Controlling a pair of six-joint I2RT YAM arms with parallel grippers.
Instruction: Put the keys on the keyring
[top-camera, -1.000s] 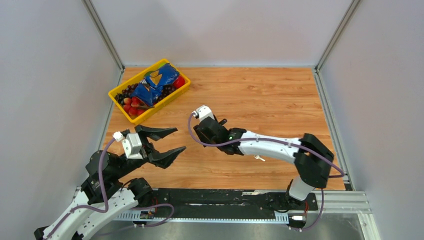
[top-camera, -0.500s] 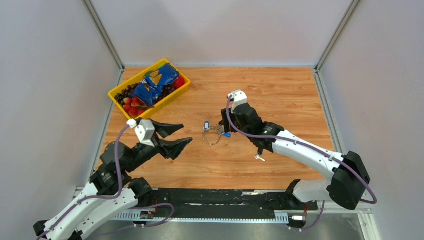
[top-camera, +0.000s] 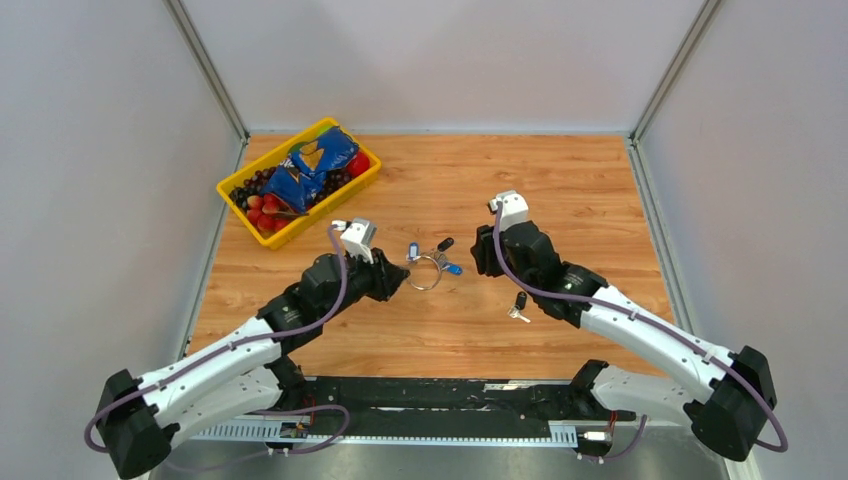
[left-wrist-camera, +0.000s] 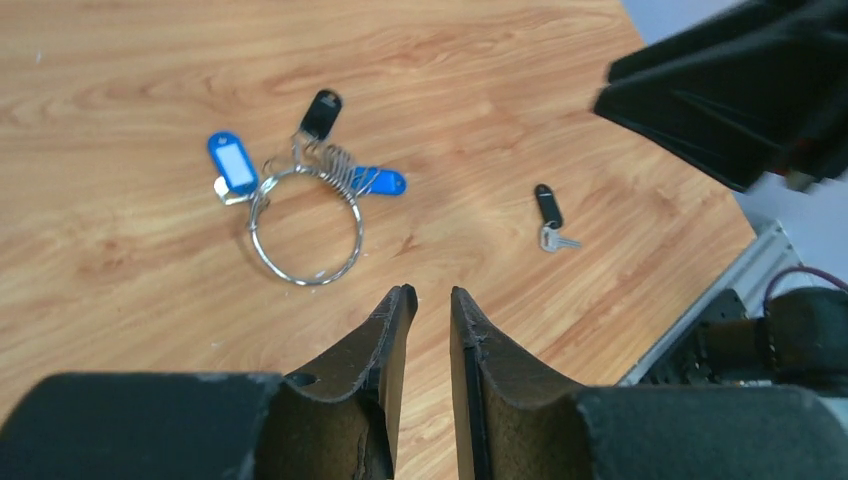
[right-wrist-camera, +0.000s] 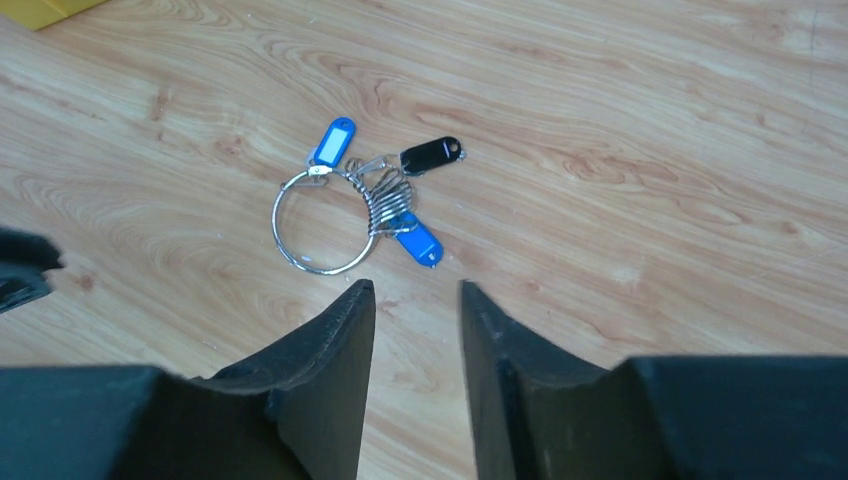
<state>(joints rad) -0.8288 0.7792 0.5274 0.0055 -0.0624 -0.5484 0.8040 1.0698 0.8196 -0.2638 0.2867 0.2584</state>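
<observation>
Silver keyring, left fingers now just beside it, right fingers drawn back

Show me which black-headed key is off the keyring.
The loose key lying alone, apart from the keyring; the other black key is threaded on it.

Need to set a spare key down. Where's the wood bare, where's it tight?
Bare: the table beyond the right end effector, far right, and the near strip below the keyring. Crowded: the yellow basket far left, and the middle around keyring and loose key.
</observation>
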